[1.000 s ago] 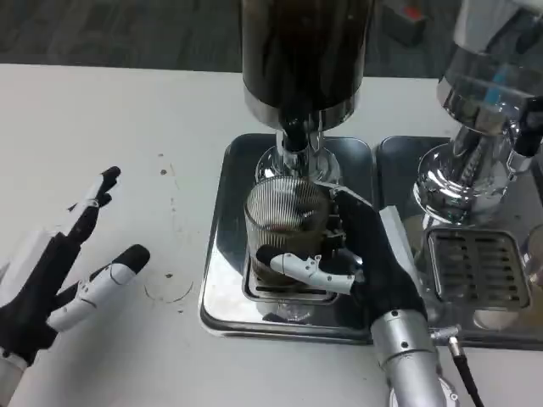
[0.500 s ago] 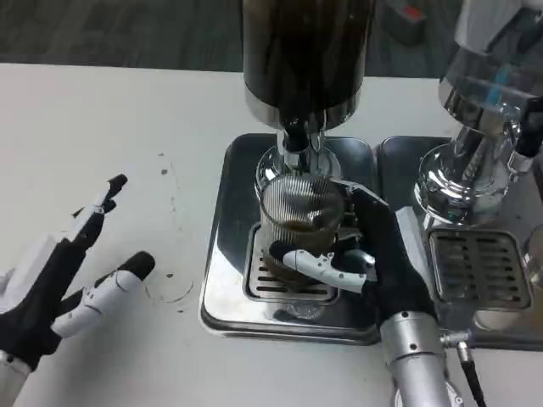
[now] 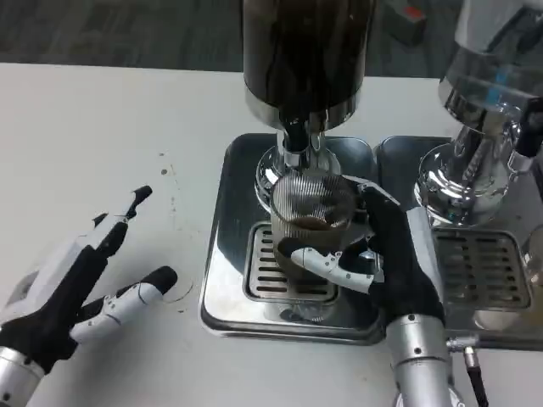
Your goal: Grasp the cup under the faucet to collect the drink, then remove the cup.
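A ribbed clear cup (image 3: pixel 310 212) with a little dark drink in it hangs above the slotted drip grate (image 3: pixel 270 275), just below the black faucet (image 3: pixel 294 136) of the dark drink dispenser (image 3: pixel 305 55). My right hand (image 3: pixel 386 254) grips the cup from its right side, thumb across the front. My left hand (image 3: pixel 76 288) hovers over the white table at the lower left, fingers spread, holding nothing.
The steel tray (image 3: pixel 225 246) under the dispenser sits mid-table. A second dispenser (image 3: pixel 484 110) with its own tray and grate (image 3: pixel 479 267) stands close on the right. Small stains mark the table near the left hand.
My right hand has raised the cup off the grate and shifted it slightly right. My left hand has drifted right, toward the tray.
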Motion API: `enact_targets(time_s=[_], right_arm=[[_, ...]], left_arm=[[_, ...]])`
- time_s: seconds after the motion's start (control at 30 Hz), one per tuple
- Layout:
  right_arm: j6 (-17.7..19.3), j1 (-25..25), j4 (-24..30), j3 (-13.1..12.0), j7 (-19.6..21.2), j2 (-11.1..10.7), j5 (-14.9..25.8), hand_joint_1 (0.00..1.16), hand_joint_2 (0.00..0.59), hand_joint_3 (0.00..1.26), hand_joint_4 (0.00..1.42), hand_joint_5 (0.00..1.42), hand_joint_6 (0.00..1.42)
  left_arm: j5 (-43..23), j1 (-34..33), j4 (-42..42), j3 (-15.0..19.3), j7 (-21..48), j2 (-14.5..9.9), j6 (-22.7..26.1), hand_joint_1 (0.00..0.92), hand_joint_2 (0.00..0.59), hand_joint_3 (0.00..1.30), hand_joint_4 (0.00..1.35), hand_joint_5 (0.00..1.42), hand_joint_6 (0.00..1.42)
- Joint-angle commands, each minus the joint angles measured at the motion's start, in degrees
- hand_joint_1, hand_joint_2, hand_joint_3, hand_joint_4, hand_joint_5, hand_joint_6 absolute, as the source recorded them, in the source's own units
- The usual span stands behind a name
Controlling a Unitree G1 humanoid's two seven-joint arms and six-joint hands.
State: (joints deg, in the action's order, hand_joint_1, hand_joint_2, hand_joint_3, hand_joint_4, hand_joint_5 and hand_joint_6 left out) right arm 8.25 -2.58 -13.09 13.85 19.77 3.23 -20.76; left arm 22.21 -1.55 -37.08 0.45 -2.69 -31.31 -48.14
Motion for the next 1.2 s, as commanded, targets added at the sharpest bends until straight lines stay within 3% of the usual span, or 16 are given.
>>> enact_targets(time_s=[0.03, 0.53, 0.9, 1.2], right_arm=[[2.29, 0.30, 2.47, 0.03, 1.49, 1.14, -0.39, 1.02, 0.203, 0.53, 0.58, 0.79, 1.04], [1.27, 3.10, 5.84, -0.03, 1.11, 0.42, -1.78, 1.02, 0.211, 0.53, 0.59, 0.81, 1.07], [0.45, 6.91, 10.63, -0.01, -1.10, -0.16, -1.19, 1.02, 0.204, 0.54, 0.60, 0.82, 1.09], [-0.85, 9.39, 14.58, 1.02, -3.22, -1.35, -3.08, 1.01, 0.210, 0.55, 0.60, 0.82, 1.10]], left_arm=[[1.03, -0.95, -0.24, -1.35, -0.58, -0.69, -0.89, 0.000, 0.149, 0.04, 0.00, 0.06, 0.00], [2.40, -2.34, -0.92, -3.41, -1.73, -1.42, -0.59, 0.000, 0.149, 0.04, 0.00, 0.06, 0.00], [3.54, -1.78, -0.13, -4.02, -2.97, -2.01, 0.04, 0.000, 0.145, 0.03, 0.00, 0.06, 0.00], [2.62, -0.97, 0.82, -3.97, -2.49, -1.44, 0.19, 0.000, 0.144, 0.03, 0.00, 0.05, 0.00]])
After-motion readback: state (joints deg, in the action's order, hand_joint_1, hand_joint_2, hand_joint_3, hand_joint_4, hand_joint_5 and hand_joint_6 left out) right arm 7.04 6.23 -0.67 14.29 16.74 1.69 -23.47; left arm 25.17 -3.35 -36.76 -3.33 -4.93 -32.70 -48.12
